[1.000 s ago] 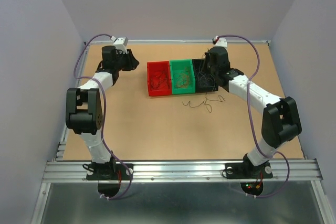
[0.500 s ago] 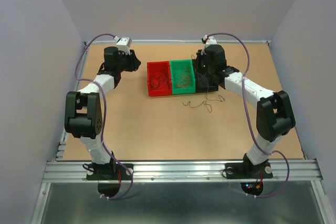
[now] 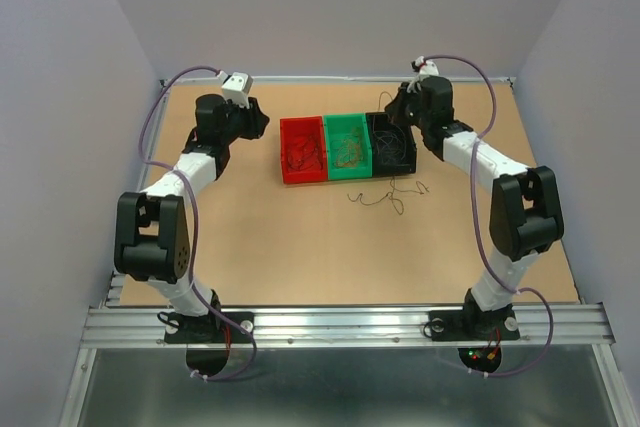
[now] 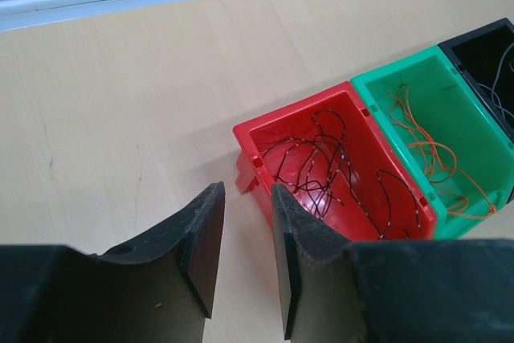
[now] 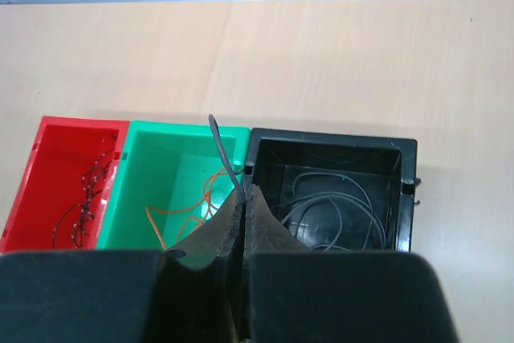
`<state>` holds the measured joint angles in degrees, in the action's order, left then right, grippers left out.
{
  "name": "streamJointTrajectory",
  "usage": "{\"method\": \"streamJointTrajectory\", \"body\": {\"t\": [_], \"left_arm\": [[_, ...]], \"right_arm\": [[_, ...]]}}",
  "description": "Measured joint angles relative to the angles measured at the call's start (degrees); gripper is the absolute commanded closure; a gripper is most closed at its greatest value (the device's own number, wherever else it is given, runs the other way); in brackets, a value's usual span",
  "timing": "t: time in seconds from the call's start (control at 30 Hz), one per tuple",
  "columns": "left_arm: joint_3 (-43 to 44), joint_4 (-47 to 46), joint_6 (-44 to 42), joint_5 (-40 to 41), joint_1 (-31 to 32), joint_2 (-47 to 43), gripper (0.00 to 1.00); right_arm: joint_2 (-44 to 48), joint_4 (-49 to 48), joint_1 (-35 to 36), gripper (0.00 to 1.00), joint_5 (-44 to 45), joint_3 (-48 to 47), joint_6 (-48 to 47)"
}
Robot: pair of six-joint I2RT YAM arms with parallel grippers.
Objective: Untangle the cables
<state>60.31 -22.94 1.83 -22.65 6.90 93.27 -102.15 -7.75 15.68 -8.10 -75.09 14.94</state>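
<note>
A loose tangle of thin brown and dark cables (image 3: 386, 196) lies on the table in front of three bins. My right gripper (image 3: 404, 107) hovers over the back edge of the black bin (image 3: 393, 169). In the right wrist view it (image 5: 243, 192) is shut on a thin grey cable (image 5: 221, 147) that sticks up from the fingertips. My left gripper (image 3: 263, 120) is open and empty, left of the red bin (image 3: 304, 179); it also shows in the left wrist view (image 4: 247, 192).
The red bin (image 5: 80, 123) holds dark cables (image 4: 329, 162), the green bin (image 5: 185, 127) orange cables (image 4: 430, 150), and the black bin (image 5: 329, 144) grey cables (image 5: 341, 198). Walls close in the table at the back and both sides.
My right gripper has moved from over the black bin toward the back right, still pinching the grey cable. My left arm has risen slightly.
</note>
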Motion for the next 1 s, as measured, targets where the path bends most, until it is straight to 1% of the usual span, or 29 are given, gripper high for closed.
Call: {"method": "streamJointTrajectory", "body": {"t": [0.1, 0.27, 0.33, 0.43, 0.53, 0.63, 0.73, 0.83, 0.87, 0.93, 1.0], "left_arm": [[-1.25, -0.96, -0.33, 0.63, 0.55, -1.77, 0.59], [-3.06, -2.23, -2.25, 2.14, 2.69, -4.85, 0.59], [-3.82, -2.56, -2.91, 2.69, 3.65, -5.95, 0.59], [-4.63, -3.02, -4.02, 4.0, 5.38, -7.43, 0.59], [-5.51, -3.43, -5.42, 5.77, 7.04, -8.79, 0.59], [-6.05, -3.93, -6.56, 7.3, 8.57, -9.66, 0.59], [-6.47, -4.33, -7.58, 8.61, 9.7, -10.05, 0.59], [-7.04, -4.72, -8.35, 9.57, 10.38, -10.23, 0.59], [-7.32, -4.74, -8.72, 9.94, 10.73, -10.34, 0.58], [-7.89, -4.87, -9.31, 10.73, 11.21, -10.62, 0.55], [-8.87, -5.31, -10.03, 11.5, 11.82, -11.28, 0.5]], "right_arm": [[0.0, -1.7, -0.63, 0.99, 0.17, 2.08, 1.01], [-0.5, -2.08, -0.72, 1.0, 2.23, 9.46, 3.58], [-0.98, -0.92, -0.63, 0.99, 3.63, 11.58, 4.44], [-2.93, 2.14, 0.07, 0.99, 6.88, 11.87, 4.85], [-6.91, 8.11, 1.99, 1.0, 11.43, 8.41, 4.57], [-13.62, 13.03, 4.76, 0.99, 15.52, -0.31, 4.17], [-18.32, 16.83, 6.12, 0.99, 17.18, -7.82, 4.04], [-20.65, 18.97, 6.43, 0.88, 17.44, -12.07, 4.52], [-20.63, 19.26, 6.45, 0.8, 17.57, -12.17, 4.79], [-20.06, 20.48, 6.54, 0.73, 17.66, -11.98, 5.27], [-18.12, 21.4, 6.54, 0.67, 17.38, -9.97, 5.46]]}}
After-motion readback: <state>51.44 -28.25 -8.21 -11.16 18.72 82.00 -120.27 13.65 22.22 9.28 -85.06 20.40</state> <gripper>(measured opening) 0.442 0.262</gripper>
